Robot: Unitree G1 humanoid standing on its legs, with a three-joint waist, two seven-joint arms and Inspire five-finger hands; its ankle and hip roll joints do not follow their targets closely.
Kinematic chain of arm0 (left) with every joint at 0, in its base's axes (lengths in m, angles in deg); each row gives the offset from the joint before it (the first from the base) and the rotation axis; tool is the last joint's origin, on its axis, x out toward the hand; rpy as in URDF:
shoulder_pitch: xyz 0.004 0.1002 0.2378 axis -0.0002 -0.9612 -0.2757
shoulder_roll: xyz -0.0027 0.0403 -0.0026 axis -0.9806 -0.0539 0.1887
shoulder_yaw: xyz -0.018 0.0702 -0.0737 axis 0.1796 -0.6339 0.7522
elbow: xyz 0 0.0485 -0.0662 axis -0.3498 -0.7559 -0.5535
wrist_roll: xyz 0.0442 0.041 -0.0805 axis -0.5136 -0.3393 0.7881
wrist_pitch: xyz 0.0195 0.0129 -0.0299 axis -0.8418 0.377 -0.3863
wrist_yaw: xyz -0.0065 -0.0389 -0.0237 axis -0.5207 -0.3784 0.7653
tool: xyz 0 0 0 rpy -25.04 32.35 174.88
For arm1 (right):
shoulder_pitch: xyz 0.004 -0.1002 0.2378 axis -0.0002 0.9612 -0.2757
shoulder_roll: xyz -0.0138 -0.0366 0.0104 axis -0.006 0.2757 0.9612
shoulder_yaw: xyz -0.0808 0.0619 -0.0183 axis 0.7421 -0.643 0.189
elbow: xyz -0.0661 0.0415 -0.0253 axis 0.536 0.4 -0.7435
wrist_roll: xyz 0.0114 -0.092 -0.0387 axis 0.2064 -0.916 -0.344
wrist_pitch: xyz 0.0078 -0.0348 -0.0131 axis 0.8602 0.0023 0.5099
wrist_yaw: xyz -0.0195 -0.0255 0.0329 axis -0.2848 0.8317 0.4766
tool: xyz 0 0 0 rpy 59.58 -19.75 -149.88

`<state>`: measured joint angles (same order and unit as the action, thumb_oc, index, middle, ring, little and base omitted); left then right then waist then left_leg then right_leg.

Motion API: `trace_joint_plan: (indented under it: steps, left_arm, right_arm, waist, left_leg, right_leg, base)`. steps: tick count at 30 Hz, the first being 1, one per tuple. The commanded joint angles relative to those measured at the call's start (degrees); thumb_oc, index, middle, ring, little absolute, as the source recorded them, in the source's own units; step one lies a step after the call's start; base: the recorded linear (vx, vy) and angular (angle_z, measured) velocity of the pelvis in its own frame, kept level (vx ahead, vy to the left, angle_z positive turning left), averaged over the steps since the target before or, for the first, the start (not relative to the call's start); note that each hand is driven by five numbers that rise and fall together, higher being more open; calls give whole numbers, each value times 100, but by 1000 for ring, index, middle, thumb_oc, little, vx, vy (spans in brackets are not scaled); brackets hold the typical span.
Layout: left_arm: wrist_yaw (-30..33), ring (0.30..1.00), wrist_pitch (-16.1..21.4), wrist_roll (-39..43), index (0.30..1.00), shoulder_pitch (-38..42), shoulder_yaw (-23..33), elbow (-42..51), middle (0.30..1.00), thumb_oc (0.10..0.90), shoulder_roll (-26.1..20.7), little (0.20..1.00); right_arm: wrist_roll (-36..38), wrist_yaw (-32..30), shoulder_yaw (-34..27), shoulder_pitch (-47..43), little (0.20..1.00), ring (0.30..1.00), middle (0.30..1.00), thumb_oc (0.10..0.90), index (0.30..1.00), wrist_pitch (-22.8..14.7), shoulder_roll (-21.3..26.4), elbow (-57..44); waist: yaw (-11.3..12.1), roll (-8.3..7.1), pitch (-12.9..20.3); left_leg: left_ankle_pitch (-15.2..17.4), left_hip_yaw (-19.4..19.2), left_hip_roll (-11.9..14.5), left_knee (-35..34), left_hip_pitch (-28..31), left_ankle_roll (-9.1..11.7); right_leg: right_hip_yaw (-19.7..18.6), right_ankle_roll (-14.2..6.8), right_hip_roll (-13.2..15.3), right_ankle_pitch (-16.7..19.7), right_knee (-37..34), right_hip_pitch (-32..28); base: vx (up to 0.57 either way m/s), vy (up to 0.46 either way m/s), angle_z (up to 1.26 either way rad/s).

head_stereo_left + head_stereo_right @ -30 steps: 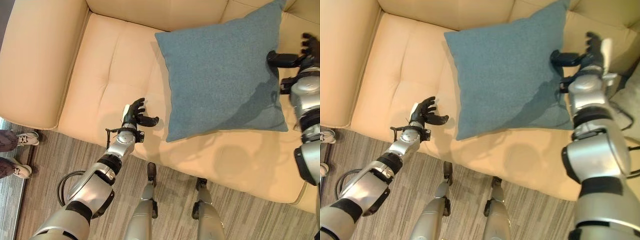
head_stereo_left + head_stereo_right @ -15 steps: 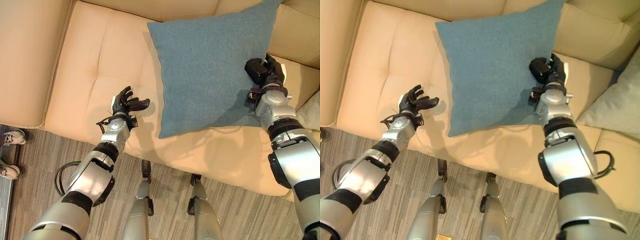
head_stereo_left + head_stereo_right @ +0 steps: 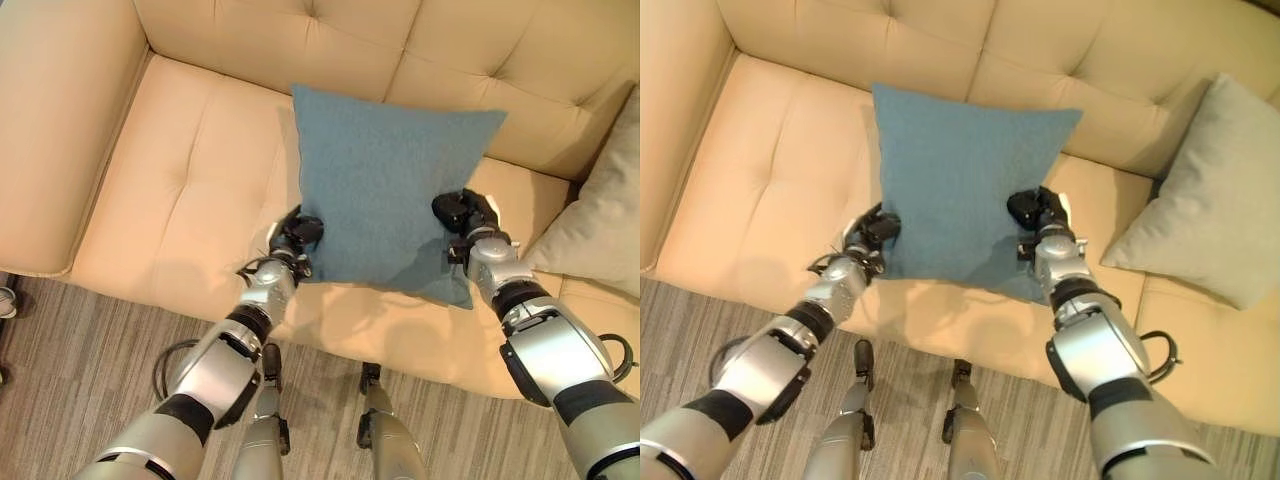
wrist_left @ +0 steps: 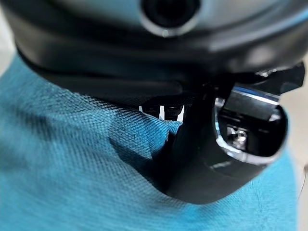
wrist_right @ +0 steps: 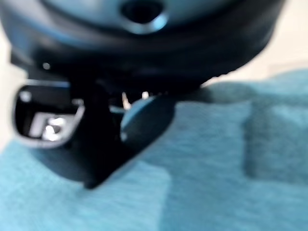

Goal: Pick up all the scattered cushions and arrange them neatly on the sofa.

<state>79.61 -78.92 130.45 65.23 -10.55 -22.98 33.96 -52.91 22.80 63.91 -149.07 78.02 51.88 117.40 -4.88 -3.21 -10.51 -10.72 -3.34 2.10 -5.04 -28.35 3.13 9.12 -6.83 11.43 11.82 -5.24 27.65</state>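
A blue cushion [image 3: 385, 190] stands on the cream sofa's seat [image 3: 190, 190], its top edge towards the backrest [image 3: 330, 45]. My left hand [image 3: 297, 232] is open at the cushion's lower left edge; in the left wrist view its thumb [image 4: 192, 159] touches a fold of the blue cloth [image 4: 72, 168]. My right hand [image 3: 462, 212] is closing on the lower right edge, and the right wrist view has its thumb [image 5: 139, 120] pressed into the blue cloth [image 5: 231, 183].
A light grey cushion [image 3: 1220, 195] leans in the sofa's right part, close to my right arm. The sofa's left armrest [image 3: 55, 120] bounds the seat on the left. Striped grey floor [image 3: 100, 340] runs along the sofa's front. A person's shoe [image 3: 5, 301] shows at the far left.
My left hand has moved right from the bare seat to the cushion's left edge. My right hand, open a second ago, is closing on the right edge. The camera has shifted.
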Motion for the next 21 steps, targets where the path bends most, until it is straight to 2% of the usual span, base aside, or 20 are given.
trace_joint_plan:
  steps: [1, 5, 6, 13, 15, 18, 20, 21]
  left_arm:
    - [-808, 900, -104, -182, 900, 876, -125, 351, 900, 800, 1265, 900]
    - [-866, 900, -142, -267, 900, 630, -168, 279, 900, 800, 1387, 900]
    - [-845, 300, -106, -195, 300, 569, -205, 384, 300, 400, 1547, 300]
    - [-702, 300, -83, -441, 300, 269, -247, 435, 300, 400, 1565, 300]
    - [-636, 300, -82, -365, 300, 164, -196, 653, 300, 400, 1552, 300]
    - [-557, 300, -76, -344, 300, -85, -175, 913, 300, 400, 1484, 300]
    - [-554, 300, -72, -328, 300, -187, -176, 1086, 300, 400, 1429, 300]
    - [-561, 300, -71, -345, 300, -397, -136, 1396, 300, 400, 1282, 300]
  right_arm:
    - [-436, 774, 353, -264, 300, 300, 300, 400, 300, 53, -829, -419]
    - [-552, 750, 237, -29, 300, 300, 300, 400, 300, 44, -892, -482]
    - [-569, 673, 196, 119, 300, 300, 300, 400, 300, 28, -981, -583]
    - [-670, 504, -10, 763, 300, 300, 300, 400, 300, -26, -1037, -1271]
    - [-697, 357, -217, 1234, 300, 300, 300, 400, 300, -30, -987, -1824]
    - [-819, 319, -437, 1767, 300, 300, 300, 400, 300, -30, -878, -2245]
    - [-838, 275, -517, 1935, 300, 300, 300, 400, 300, -52, -838, -2400]
    - [-997, 299, -681, 2447, 300, 300, 300, 400, 300, -52, -709, -2826]
  waist:
    - [-17, 368, -708]
    - [-37, 409, -701]
    - [-56, 433, -660]
    - [-125, 454, -445]
    - [-185, 466, -227]
    - [-211, 513, -29]
    - [-216, 526, 22]
    - [-224, 556, 129]
  left_leg:
    - [1222, -27, 175, 4, 473, 178]
    - [1261, -58, 207, 4, 659, 125]
    - [1271, -46, 215, 4, 732, 100]
    - [1412, -70, 207, 4, 1100, 23]
    - [1540, -90, 164, 4, 1484, -33]
    - [1659, -98, 83, 22, 1871, -126]
    - [1710, -85, 36, 209, 1886, -141]
    - [1959, -75, -84, 452, 2030, -254]
  right_leg:
    - [-124, -195, 7, -900, 24, -676]
    - [-206, -167, -8, -948, 24, -773]
    - [-225, -160, -21, -963, 24, -832]
    - [-261, -155, -39, -1015, 24, -1150]
    - [-280, -177, -53, -1050, 24, -1491]
    - [-257, -202, 27, -1101, 38, -1850]
    - [-206, -217, 105, -1103, 62, -1958]
    - [-178, -257, 241, -1154, 168, -2180]
  base:
    - [-26, -15, -15]
    - [-18, -20, -14]
    - [-9, -16, -6]
    - [32, 4, -5]
    - [136, 61, -13]
    - [131, 97, -11]
    - [55, 126, -1]
    - [79, 195, 6]
